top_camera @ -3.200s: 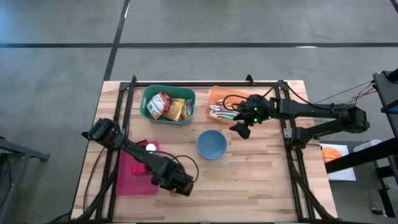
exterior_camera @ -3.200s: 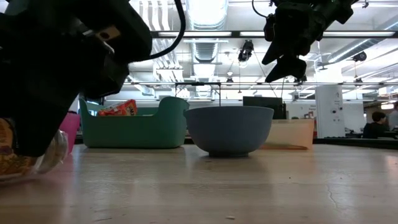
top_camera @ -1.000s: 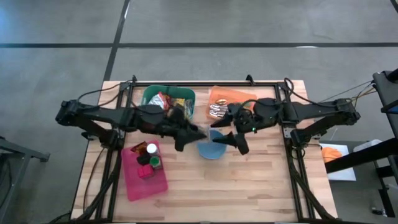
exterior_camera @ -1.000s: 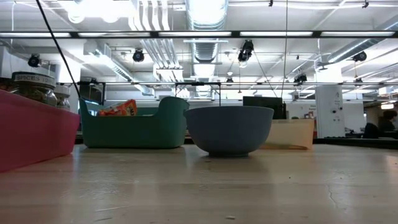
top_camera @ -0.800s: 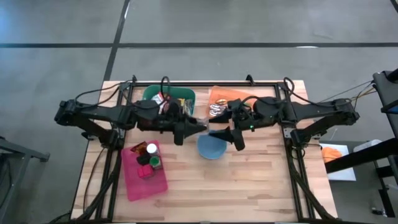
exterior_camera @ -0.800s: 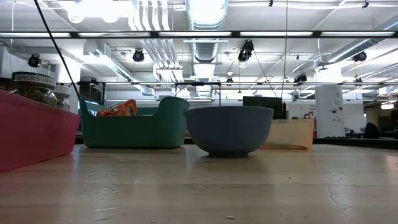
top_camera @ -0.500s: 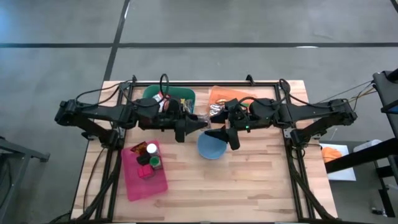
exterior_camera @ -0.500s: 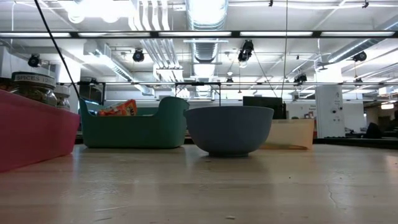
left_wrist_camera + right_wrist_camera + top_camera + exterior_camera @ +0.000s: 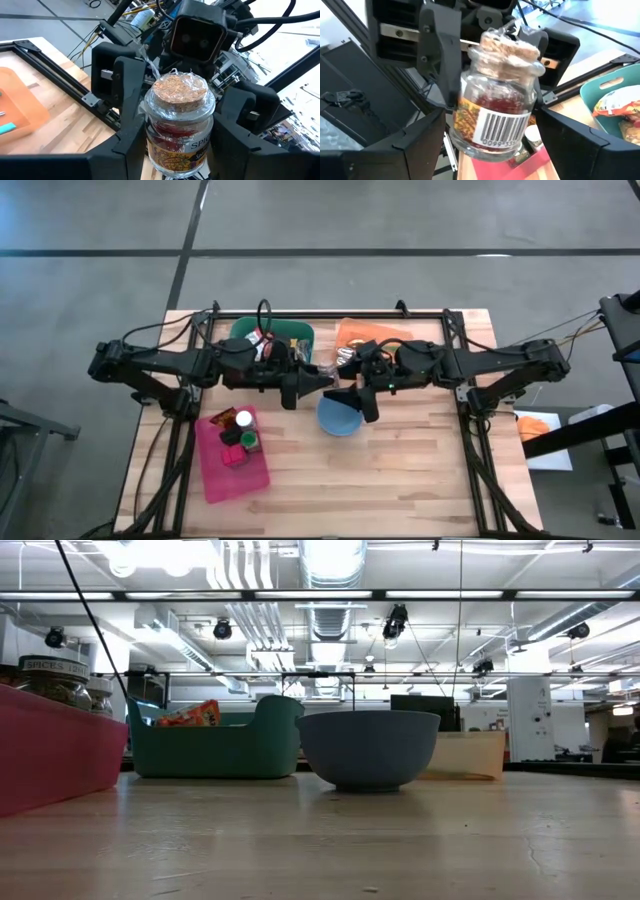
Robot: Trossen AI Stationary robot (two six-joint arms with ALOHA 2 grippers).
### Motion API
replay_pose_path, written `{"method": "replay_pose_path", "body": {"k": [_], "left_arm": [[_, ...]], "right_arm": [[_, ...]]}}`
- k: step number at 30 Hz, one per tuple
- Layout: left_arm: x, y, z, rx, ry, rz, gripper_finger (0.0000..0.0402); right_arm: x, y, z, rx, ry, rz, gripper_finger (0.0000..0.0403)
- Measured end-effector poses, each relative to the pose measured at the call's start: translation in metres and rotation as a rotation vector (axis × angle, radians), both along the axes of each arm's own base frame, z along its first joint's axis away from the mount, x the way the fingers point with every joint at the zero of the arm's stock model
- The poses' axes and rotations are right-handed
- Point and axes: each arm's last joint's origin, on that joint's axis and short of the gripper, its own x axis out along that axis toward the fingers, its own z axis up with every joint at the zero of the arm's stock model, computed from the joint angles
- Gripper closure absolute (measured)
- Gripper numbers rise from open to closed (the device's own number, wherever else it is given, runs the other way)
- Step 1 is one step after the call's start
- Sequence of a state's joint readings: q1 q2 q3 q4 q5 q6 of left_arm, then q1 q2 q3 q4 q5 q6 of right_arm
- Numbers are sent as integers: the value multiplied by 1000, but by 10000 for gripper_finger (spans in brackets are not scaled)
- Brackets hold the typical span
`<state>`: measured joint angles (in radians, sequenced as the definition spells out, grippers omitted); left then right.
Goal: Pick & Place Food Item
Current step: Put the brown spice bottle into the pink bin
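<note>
A glass spice jar (image 9: 180,125) with a cork lid wrapped in clear film hangs in the air above the blue bowl (image 9: 338,420). My left gripper (image 9: 175,146) is shut on it. My right gripper (image 9: 492,125) faces it from the table's right and is open. Its fingers stand on either side of the jar (image 9: 495,110); I cannot tell whether they touch the glass. In the high view the two grippers meet at mid-table, left (image 9: 318,383) and right (image 9: 347,392). Neither shows in the low view. My left gripper pinches the jar's glass body (image 9: 152,145) between its two fingers (image 9: 120,150), below the cork lid. The fingers come level from the table's left. The jar is lifted clear, cork end up and a little tilted.
A pink tray (image 9: 235,452) with more jars lies at the near left. A green bin (image 9: 240,345) of snack packets and an orange tray (image 9: 362,332) with cutlery stand at the far edge. The blue bowl (image 9: 368,748) sits at mid-table, under the grippers.
My right gripper has gone toward the table's left and has turned at the wrist; its fingers have come around the jar. My left gripper has lifted the jar high and carried it toward mid-table, then kept still.
</note>
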<state>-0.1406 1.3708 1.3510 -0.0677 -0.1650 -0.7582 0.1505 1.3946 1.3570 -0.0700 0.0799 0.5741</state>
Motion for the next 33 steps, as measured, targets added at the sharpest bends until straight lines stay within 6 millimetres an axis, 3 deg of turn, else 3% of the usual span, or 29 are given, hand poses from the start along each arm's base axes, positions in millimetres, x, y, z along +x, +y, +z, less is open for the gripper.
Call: {"method": "replay_pose_path", "body": {"k": [11, 23, 30, 33], "left_arm": [[1, -1, -1, 10, 2, -18, 223], [5, -3, -5, -14, 15, -43, 223], [8, -3, -7, -14, 14, -49, 223], [8, -3, -6, -6, 8, -45, 223]], "right_arm": [[5, 0, 3, -12, -1, -4, 189], [5, 0, 3, -33, -4, 13, 115], [5, 0, 1, -27, 20, 1, 173], [5, 0, 1, -20, 20, -4, 179]]}}
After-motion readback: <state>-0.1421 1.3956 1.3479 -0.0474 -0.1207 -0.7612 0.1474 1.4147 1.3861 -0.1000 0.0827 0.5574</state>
